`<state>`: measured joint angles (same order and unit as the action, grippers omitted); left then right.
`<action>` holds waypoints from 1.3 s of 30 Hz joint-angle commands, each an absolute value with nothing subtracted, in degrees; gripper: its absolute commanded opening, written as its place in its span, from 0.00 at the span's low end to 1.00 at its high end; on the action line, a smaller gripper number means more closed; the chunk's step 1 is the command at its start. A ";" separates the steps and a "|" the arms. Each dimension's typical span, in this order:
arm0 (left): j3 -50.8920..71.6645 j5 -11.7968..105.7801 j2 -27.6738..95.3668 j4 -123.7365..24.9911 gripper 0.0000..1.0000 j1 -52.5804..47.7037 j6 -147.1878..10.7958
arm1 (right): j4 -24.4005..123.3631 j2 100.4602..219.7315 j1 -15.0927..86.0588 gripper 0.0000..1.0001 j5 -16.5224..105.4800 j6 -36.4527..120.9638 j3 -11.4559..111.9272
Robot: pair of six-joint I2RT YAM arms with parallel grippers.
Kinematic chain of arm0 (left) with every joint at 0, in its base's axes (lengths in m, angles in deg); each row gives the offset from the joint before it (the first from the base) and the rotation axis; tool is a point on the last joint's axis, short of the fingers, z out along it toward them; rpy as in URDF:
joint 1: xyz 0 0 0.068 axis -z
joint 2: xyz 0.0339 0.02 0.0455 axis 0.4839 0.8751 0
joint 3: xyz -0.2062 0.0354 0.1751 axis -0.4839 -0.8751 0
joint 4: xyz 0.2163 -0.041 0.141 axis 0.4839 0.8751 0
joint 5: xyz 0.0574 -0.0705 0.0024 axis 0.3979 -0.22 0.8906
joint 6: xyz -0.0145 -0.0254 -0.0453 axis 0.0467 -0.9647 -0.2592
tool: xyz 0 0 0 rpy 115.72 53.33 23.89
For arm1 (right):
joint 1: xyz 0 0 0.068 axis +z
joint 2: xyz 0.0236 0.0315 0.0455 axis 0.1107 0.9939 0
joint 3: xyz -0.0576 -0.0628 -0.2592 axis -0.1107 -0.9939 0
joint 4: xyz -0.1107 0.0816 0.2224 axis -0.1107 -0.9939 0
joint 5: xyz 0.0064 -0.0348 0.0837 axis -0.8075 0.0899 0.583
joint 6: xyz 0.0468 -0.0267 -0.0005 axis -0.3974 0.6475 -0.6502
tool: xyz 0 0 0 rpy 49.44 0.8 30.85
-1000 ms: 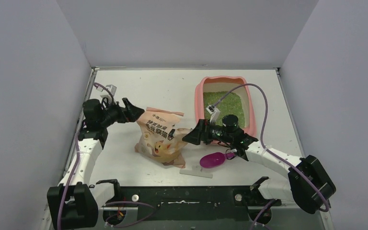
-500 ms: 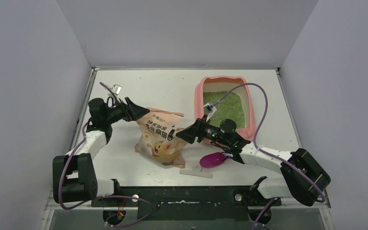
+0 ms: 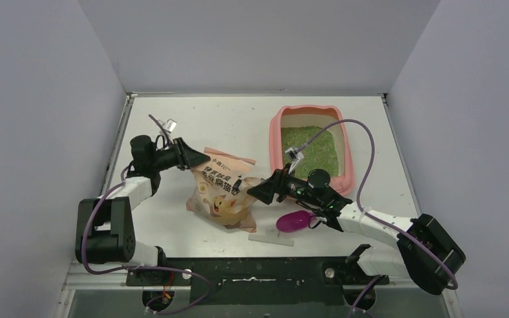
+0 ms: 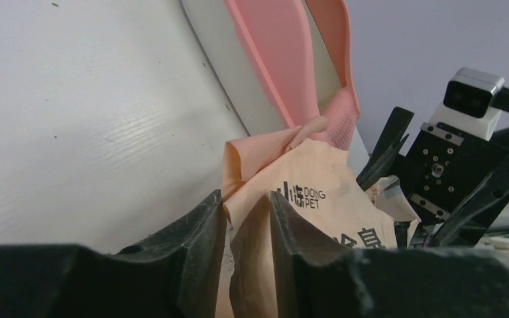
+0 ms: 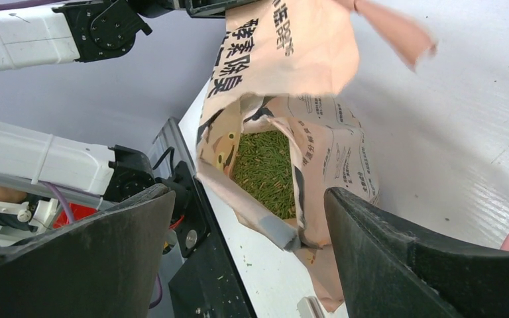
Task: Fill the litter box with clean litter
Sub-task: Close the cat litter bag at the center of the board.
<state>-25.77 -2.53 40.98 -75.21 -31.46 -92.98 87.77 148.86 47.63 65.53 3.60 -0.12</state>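
The pink litter box [image 3: 277, 136] stands at the back right with a bed of green litter [image 3: 313, 149] inside. A tan paper litter bag [image 3: 222, 192] lies mid-table. Its mouth faces right, and more green litter [image 5: 262, 165] shows inside it. My left gripper [image 3: 204, 161] is at the bag's upper left corner. In the left wrist view its jaws [image 4: 246, 209] pinch a fold of the bag [image 4: 318, 192]. My right gripper [image 3: 252, 191] hovers at the bag's mouth. It stands wide open [image 5: 248, 193] around the bag's rim [image 5: 272, 228], touching nothing.
A magenta scoop [image 3: 295, 220] lies near the front, under the right arm. A white strip [image 3: 272, 239] lies beside it at the table's front edge. Grey walls close in the table on three sides.
My left gripper slid right onto the bag's corner and closed on it. My right gripper stayed open and shifted slightly at the bag's mouth.
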 commanded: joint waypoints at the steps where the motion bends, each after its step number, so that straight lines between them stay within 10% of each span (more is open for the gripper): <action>1: -22.89 -7.83 40.19 -80.38 0.13 -30.87 -94.68 | 89.19 146.70 46.76 0.86 65.77 4.78 -0.27; 3: -22.93 -8.21 39.17 -80.76 0.00 -31.59 -96.17 | 90.06 146.91 45.89 0.84 67.02 3.93 -0.31; 10: -24.36 -6.06 32.91 -80.65 0.00 -35.59 -98.62 | 95.72 149.55 45.18 0.63 71.37 3.45 0.57; 19: -24.81 -6.90 30.95 -81.91 0.00 -36.49 -99.42 | 97.06 151.77 45.19 0.77 70.29 5.59 -0.33; 39: -25.37 -6.00 28.08 -84.84 0.00 -40.48 -102.53 | 107.10 156.26 43.01 0.08 78.59 -2.25 -0.36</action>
